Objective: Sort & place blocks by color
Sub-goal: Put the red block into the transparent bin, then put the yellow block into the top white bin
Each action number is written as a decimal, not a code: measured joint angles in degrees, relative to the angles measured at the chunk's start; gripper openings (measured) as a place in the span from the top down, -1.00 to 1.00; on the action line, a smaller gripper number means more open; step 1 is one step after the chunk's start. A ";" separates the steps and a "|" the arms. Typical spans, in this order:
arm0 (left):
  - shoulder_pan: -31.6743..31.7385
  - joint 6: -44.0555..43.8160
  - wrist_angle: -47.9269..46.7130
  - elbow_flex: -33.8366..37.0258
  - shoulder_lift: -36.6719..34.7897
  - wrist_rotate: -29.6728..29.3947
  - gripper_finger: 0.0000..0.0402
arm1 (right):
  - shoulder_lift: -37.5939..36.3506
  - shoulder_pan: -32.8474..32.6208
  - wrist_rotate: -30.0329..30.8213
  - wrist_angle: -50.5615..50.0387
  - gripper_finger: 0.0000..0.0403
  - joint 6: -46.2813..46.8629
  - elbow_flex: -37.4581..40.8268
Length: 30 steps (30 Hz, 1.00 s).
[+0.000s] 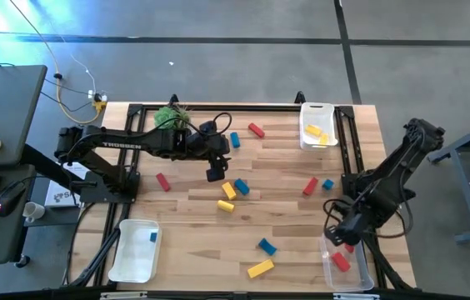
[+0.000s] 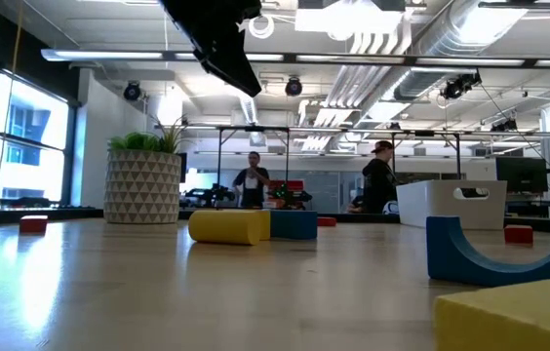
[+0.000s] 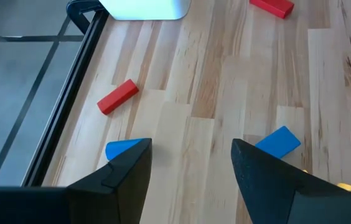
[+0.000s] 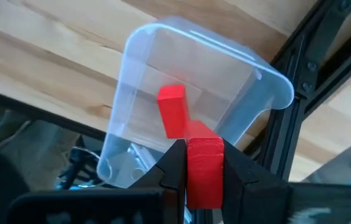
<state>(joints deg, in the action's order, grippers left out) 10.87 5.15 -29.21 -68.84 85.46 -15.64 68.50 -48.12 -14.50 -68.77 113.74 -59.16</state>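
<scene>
Now the right gripper [image 4: 204, 163], clamped on a red block [image 4: 205, 171], hangs over the clear tray [image 4: 139, 62], needing only release, while the left gripper [image 3: 191, 165] waits open above scattered blocks.

Five red blocks [image 1: 256, 130] can be counted: three loose on the table [image 1: 193, 242], one in a tray, and one red block [image 4: 205, 171] seen in the right wrist view. There are five blue blocks [image 1: 267, 246] — four loose, one in a tray. Three yellow blocks [image 1: 260, 267] lie loose and at least two more are in a tray; there are three trays [image 1: 135, 260] and one potted plant [image 1: 171, 117].
</scene>
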 joint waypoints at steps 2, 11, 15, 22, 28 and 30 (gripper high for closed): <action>0.00 0.00 0.00 0.00 -0.01 0.00 -0.03 | 1.30 0.01 -1.12 0.32 0.80 0.27 0.00; -0.07 -0.11 -0.09 0.00 0.01 0.02 -0.03 | 5.34 0.04 -6.37 2.80 0.68 -0.16 0.02; -0.07 -3.34 -0.14 0.00 0.01 0.16 -0.03 | 5.46 0.04 -6.54 3.62 0.46 -0.16 0.02; -0.09 -2.91 -1.44 0.00 0.01 8.63 -0.03 | 5.42 0.25 -5.46 3.66 0.21 0.51 0.02; -0.11 7.42 -1.46 0.00 0.01 14.66 -0.03 | 5.39 1.77 -5.47 4.52 0.19 1.32 0.00; -0.09 12.01 -1.48 0.00 0.01 16.46 -0.03 | 5.37 2.53 -5.42 4.73 0.19 1.32 0.00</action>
<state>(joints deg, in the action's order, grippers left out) 10.79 17.15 -30.69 -68.84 85.47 0.83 73.87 -45.59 -19.92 -64.04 115.07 -59.16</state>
